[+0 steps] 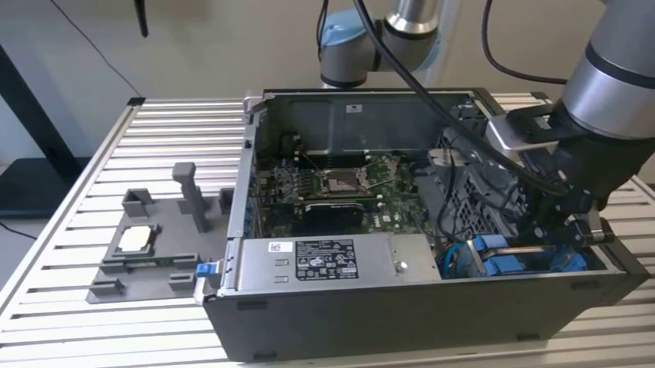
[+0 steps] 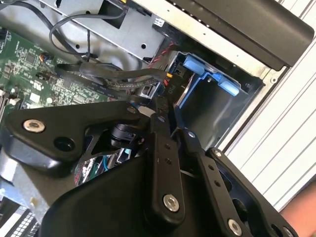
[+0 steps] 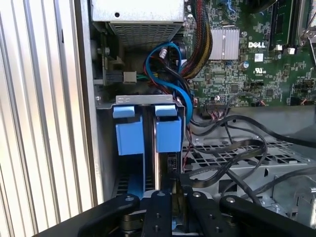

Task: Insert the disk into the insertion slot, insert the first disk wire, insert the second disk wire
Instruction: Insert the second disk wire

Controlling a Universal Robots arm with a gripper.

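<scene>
Reaching down into the open computer case (image 1: 430,307), the gripper (image 1: 557,230) works at the insertion slot (image 1: 511,257), in the case's corner toward four o'clock in the exterior view.

Fingers (image 3: 170,197) look pressed together on something thin and dark at the slot (image 3: 148,128) mouth; what it is, I cannot tell. Blue plastic fittings (image 3: 168,129) stand upright in the bay, and the disk cannot be made out for certain among them. Black cables (image 3: 232,158) loop close beside the fingers, crowding the approach, with a blue cable (image 3: 168,74) curling just beyond. Motherboard (image 1: 348,188) sits mid-case, the grey power-supply box (image 1: 333,261) toward seven o'clock of it, and a grey fixture (image 1: 153,245) out on the slatted table (image 1: 61,253) at nine o'clock.
</scene>
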